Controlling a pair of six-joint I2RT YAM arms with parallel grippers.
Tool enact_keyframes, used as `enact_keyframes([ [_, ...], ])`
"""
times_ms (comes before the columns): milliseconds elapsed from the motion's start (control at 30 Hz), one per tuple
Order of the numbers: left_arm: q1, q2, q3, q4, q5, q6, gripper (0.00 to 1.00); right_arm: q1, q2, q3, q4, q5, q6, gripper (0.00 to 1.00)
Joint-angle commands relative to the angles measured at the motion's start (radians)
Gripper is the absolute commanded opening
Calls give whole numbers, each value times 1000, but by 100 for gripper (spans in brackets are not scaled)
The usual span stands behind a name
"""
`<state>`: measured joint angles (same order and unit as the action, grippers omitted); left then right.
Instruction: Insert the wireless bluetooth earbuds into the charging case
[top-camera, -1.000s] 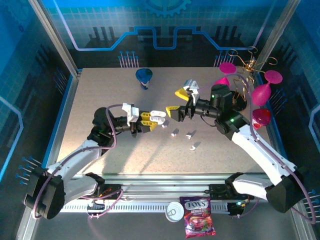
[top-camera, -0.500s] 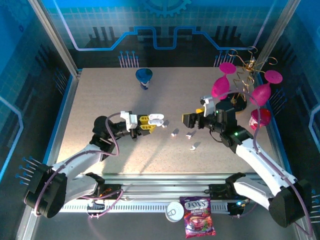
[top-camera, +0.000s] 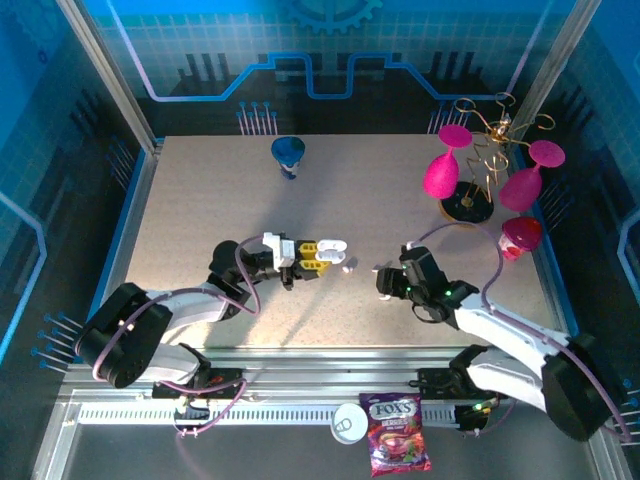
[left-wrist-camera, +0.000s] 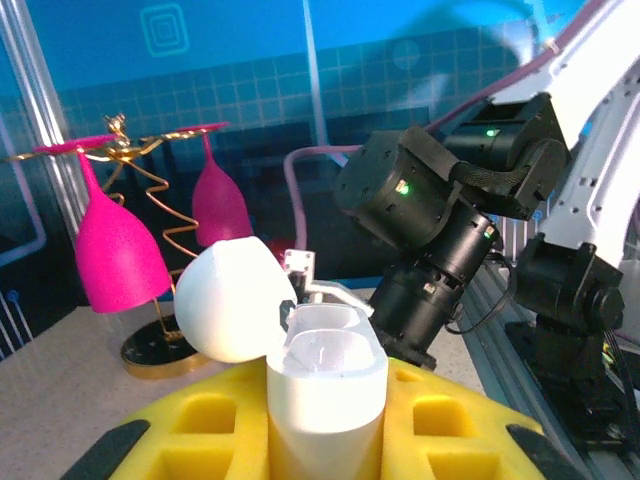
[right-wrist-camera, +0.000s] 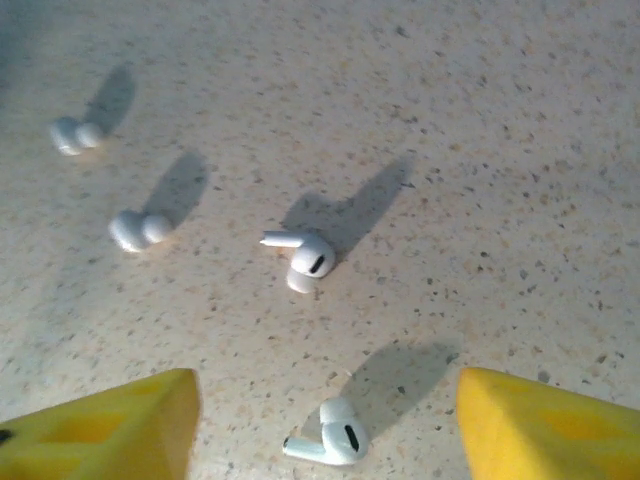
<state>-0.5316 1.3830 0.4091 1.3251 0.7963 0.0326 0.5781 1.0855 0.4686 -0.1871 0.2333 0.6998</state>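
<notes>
Top external view: the left hand (top-camera: 322, 250) is held well above the table (top-camera: 200, 200), clamped on the open white charging case (top-camera: 333, 245). The right hand (top-camera: 384, 284) points down nearby, its fingers hidden under its wrist. The earbuds (top-camera: 349, 267) between the hands are too small to count.

Left wrist view: the case stands between yellow fingers (left-wrist-camera: 200, 435), lid (left-wrist-camera: 235, 300) tipped open, base cut off.

Right wrist view: four earbuds lie loose, the far two blurred. The right hand's fingertips (right-wrist-camera: 110, 430) stand apart, cropped, and the nearest earbud (right-wrist-camera: 330, 437) lies between them, touching neither.
</notes>
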Motion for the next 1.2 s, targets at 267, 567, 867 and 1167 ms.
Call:
enact_keyframes([
  [267, -17, -41, -58, 75, -20, 34, 0, -51, 229, 121, 68, -81, 116, 53],
  [567, -20, -32, -60, 75, -25, 45, 0, -123, 354, 180, 72, -169, 120, 43],
  [867, -21, -20, -58, 75, -18, 43, 0, -125, 443, 209, 109, -201, 126, 31],
  [1167, -21, -30, -60, 75, -14, 44, 0, -126, 467, 205, 118, -215, 131, 21],
])
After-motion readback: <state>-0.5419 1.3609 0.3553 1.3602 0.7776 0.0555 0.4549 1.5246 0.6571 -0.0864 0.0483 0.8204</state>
